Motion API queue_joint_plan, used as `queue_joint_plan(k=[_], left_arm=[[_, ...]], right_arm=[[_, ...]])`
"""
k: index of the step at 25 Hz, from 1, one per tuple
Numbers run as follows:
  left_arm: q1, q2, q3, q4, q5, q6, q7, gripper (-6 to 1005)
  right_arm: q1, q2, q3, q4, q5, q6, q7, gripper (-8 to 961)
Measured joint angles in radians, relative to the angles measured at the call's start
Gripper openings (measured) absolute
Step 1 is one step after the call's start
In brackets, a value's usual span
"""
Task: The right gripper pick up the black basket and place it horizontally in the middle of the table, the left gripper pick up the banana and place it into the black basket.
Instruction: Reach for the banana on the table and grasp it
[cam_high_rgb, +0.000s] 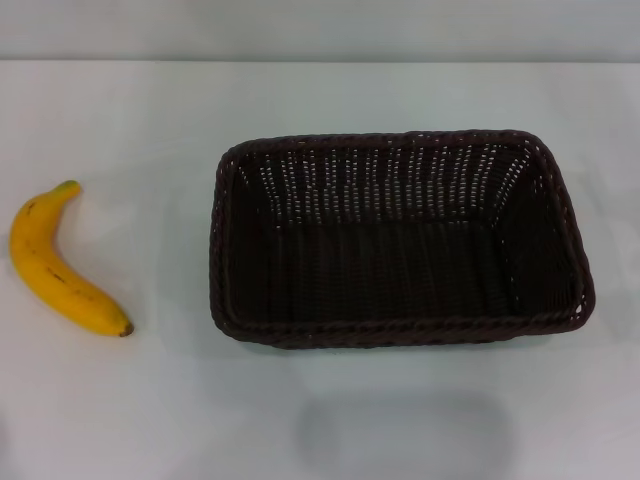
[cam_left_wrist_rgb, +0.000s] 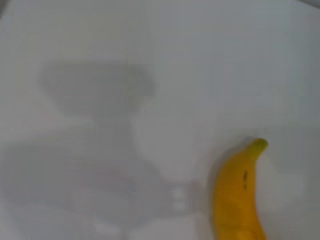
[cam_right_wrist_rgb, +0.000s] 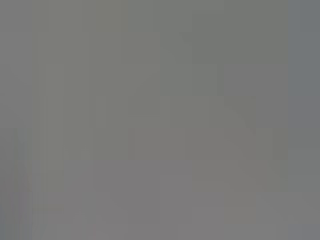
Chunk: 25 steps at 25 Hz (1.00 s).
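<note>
The black basket (cam_high_rgb: 400, 238) lies lengthwise across the middle of the white table (cam_high_rgb: 150, 110), open side up and with nothing in it. The yellow banana (cam_high_rgb: 55, 265) lies on the table at the left, apart from the basket, green stem tip toward the far side. The banana also shows in the left wrist view (cam_left_wrist_rgb: 237, 195), with the arm's shadow on the table beside it. Neither gripper shows in any view. The right wrist view is a plain grey blank.
The table's far edge (cam_high_rgb: 320, 60) runs along the top of the head view. A faint shadow (cam_high_rgb: 400, 430) lies on the table in front of the basket.
</note>
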Motion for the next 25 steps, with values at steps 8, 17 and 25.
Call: queue_joint_plan(k=[8, 17, 25], left_arm=[[-0.063, -0.05, 0.002, -0.14, 0.041, 0.034, -0.077, 766], [-0.092, -0.081, 0.021, -0.238, 0.109, 0.117, -0.119, 762], [-0.074, -0.093, 0.015, -0.297, 0.036, 0.245, -0.117, 759]], right_arm=[[-0.004, 0.002, 0.018, 0.009, 0.002, -0.008, -0.079, 690], [-0.022, -0.001, 0.021, 0.0, 0.002, -0.009, -0.084, 690], [-0.028, -0.002, 0.021, 0.003, 0.001, -0.022, -0.095, 690]])
